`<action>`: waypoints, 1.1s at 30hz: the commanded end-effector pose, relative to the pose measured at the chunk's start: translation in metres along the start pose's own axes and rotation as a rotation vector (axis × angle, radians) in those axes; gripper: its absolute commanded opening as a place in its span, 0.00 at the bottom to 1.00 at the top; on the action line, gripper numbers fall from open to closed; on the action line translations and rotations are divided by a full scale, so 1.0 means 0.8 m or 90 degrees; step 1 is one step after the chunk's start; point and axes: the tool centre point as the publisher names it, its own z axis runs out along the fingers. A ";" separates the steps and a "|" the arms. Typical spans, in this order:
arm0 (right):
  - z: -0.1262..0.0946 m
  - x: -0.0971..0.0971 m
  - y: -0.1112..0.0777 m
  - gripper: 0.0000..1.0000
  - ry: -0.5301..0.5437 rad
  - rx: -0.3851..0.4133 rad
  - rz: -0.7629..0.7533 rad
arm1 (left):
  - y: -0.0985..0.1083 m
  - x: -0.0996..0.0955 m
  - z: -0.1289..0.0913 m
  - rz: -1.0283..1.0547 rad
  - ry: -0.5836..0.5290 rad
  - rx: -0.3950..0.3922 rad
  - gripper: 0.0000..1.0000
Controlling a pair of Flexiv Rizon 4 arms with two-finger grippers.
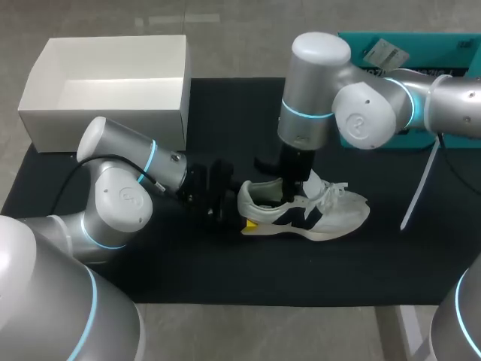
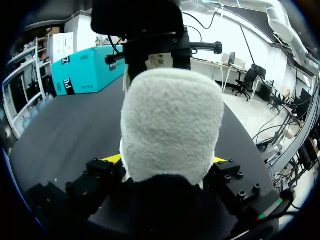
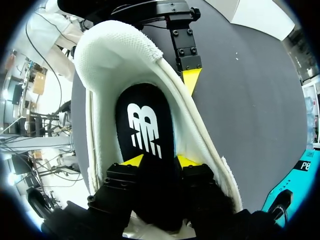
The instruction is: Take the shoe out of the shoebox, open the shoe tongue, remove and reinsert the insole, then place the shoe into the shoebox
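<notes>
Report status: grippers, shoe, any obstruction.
Left gripper shut on shoe heel. Right gripper inside shoe, over insole, grip unclear. Shoebox empty, nothing in the way.

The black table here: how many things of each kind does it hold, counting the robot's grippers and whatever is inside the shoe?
Shoes: 1, the shoe
Insoles: 1, the insole lying inside it
Boxes: 2, the white shoebox and the teal box
Grippers: 2, the left gripper and the right gripper
Total: 6
</notes>
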 end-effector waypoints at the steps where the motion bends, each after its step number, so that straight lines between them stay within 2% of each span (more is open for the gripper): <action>1: 0.027 0.003 0.003 0.15 0.011 -0.001 0.002 | -0.001 0.000 0.001 0.001 -0.001 0.001 0.00; 3: 0.028 0.006 0.001 0.11 0.016 0.000 0.004 | -0.001 0.000 0.001 0.001 -0.001 0.001 0.00; 5: 0.029 0.010 -0.002 0.01 0.021 0.001 0.008 | -0.001 0.000 0.001 0.001 -0.001 0.001 0.00; 6: 0.030 0.012 -0.003 0.00 0.023 0.000 0.009 | -0.001 0.000 0.001 0.001 -0.001 0.001 0.00; 11: 0.029 0.021 -0.012 0.00 0.027 0.001 0.024 | -0.001 0.000 0.001 0.001 -0.001 0.001 0.00; 19: -0.009 0.044 -0.033 0.00 -0.022 -0.021 0.038 | -0.001 0.000 0.001 0.001 -0.001 0.001 0.00; 26: -0.029 0.040 -0.042 0.00 -0.059 -0.045 0.028 | -0.001 0.000 0.001 0.001 -0.001 0.001 0.00; 33: -0.043 0.023 -0.040 0.00 -0.097 -0.110 -0.017 | -0.001 0.000 0.001 0.001 -0.001 0.001 0.00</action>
